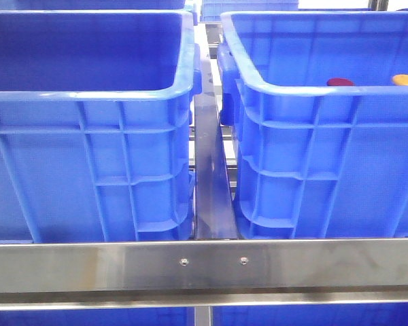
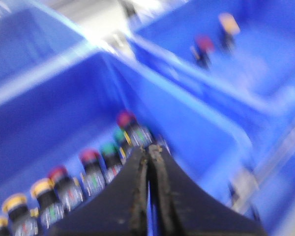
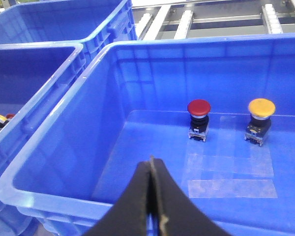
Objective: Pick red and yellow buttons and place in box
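A red button (image 3: 199, 107) and a yellow button (image 3: 261, 106) stand upright side by side on the floor of the right blue box (image 3: 54, 147), near its far wall. In the front view only their caps show over the rim, red (image 1: 339, 82) and yellow (image 1: 406, 80). My right gripper (image 3: 151, 160) is shut and empty, over the box's near rim, well short of both buttons. In the blurred left wrist view, my left gripper (image 2: 151, 150) is shut and empty above the left crate. Neither gripper shows in the front view.
The left blue crate (image 1: 88, 92) holds a row of several push buttons (image 2: 91, 169) with red, green and yellow caps. A narrow metal strip (image 1: 209, 170) runs between the crates. A steel rail (image 1: 204, 265) crosses in front. Conveyor rollers (image 3: 187, 19) lie behind.
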